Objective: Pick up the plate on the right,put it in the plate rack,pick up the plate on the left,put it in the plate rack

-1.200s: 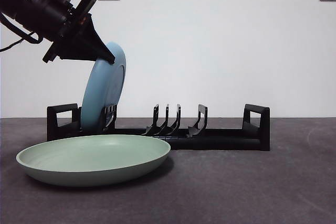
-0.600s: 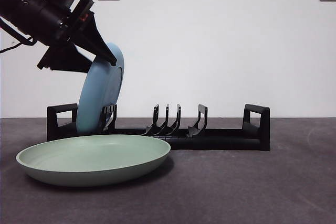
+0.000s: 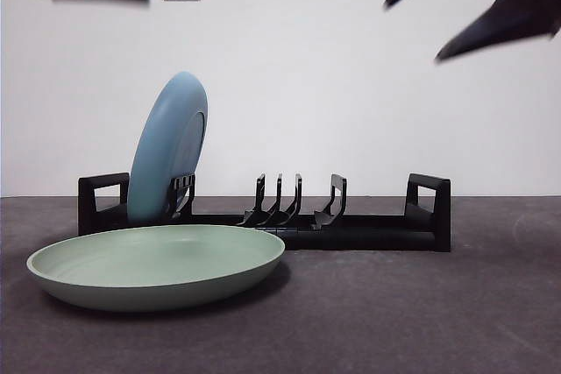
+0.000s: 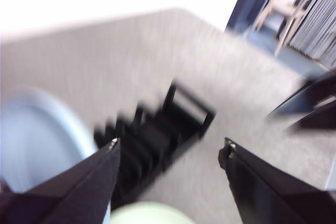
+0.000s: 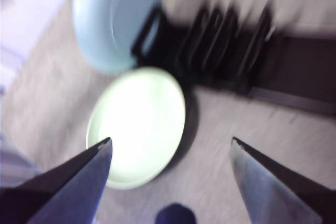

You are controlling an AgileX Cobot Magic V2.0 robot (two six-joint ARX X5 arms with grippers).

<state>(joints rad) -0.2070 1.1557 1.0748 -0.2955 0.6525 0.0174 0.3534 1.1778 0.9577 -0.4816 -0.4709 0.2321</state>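
The plate rack (image 3: 263, 212) lies long and low across the table (image 3: 456, 304), and it already holds one plate: the blue plate (image 3: 169, 148) stands on edge, leaning in the slot nearest one end handle, with no gripper touching it. I judge the first half of the task done. The green plate (image 3: 158, 264) lies flat on the table just in front of that same end of the rack, so the second pick and the second slotting remain.

The right gripper (image 5: 169, 153) hangs high over the scene with its jaws spread wide and nothing between them. In its wrist view the green plate (image 5: 137, 125) shows in the gap between the two fingers (image 5: 73, 182), nearer one finger than the other, with the blue plate (image 5: 113, 17) and the rack (image 5: 231, 51) farther out past the fingertips. That view is motion-blurred, so I cannot tell how far above the plate the fingertips are. By this lineup, the right gripper looks the likelier one to take the green plate.

The left gripper (image 4: 169, 150) is also wide open and empty. The rack (image 4: 157, 148) lies beyond its fingertips, the blue plate (image 4: 37, 140) beside one finger, and only a sliver of the green plate (image 4: 149, 216) shows between the jaws.
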